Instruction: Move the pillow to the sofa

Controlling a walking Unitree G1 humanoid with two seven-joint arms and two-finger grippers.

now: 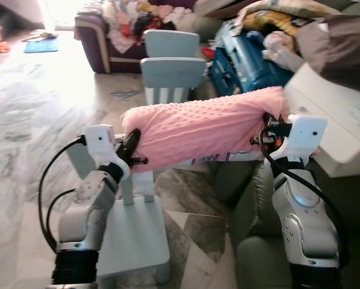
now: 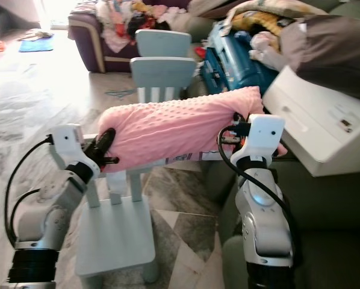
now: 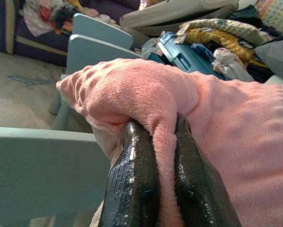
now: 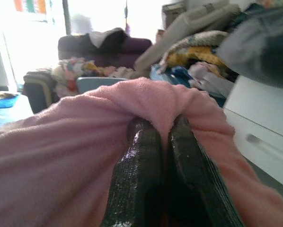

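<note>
left eye view gives us the pink pillow (image 1: 207, 129) held up in the air between both arms, hanging above a small pale blue chair (image 1: 135, 232). left gripper (image 1: 133, 146) pinches the end at nine o'clock, right gripper (image 1: 268, 133) pinches the end at three o'clock. left wrist view confirms it: the two black fingers (image 3: 134, 184) are squeezed together on a fold of fleece. same story at the right wrist, fingers (image 4: 139, 175) clamped on a bunched ridge. this looks light, soft and floppy, with a dimpled plush cover. it sags slightly in the middle, so a pinch at each end seems the sensible hold. the grey sofa (image 1: 255, 201) sits at about five o'clock, just under the right arm. a second blue chair (image 1: 171, 69) stands at twelve o'clock.
</note>
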